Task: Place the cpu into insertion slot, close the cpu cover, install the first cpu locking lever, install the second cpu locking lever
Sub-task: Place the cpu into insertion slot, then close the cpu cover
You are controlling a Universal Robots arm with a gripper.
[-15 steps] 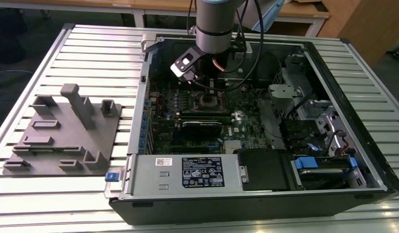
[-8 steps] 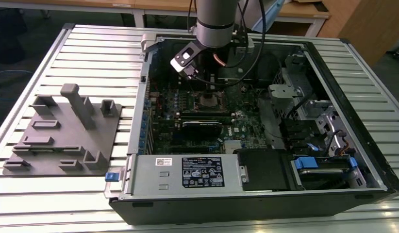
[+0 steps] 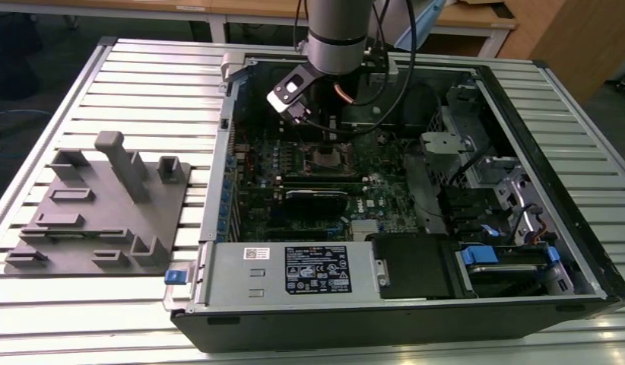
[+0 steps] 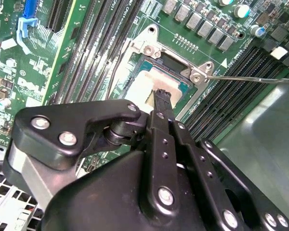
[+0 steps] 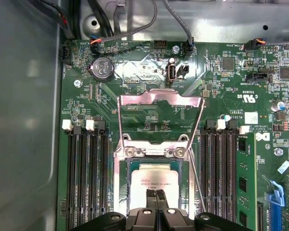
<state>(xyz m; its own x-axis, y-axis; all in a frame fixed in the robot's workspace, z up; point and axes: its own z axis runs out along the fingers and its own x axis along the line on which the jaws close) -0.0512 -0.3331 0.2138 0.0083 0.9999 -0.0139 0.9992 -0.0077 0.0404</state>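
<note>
Silver-rimmed insertion slot (image 5: 120, 192) in the first wrist view, and the cpu (image 5: 156, 175) sits square inside it! The pincer (image 5: 157, 196) is pinched narrow, holding nothing, tips down at the chip's near edge. Straight beyond, the cpu cover (image 5: 159, 97) stands open.

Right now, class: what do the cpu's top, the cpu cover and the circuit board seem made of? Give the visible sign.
The cpu: likely a metal top, dull pale grey with a matt sheen. The cpu cover: thin bare metal, silvery and catching light. The circuit board: probably green lacquered laminate, with fine traces.
</note>
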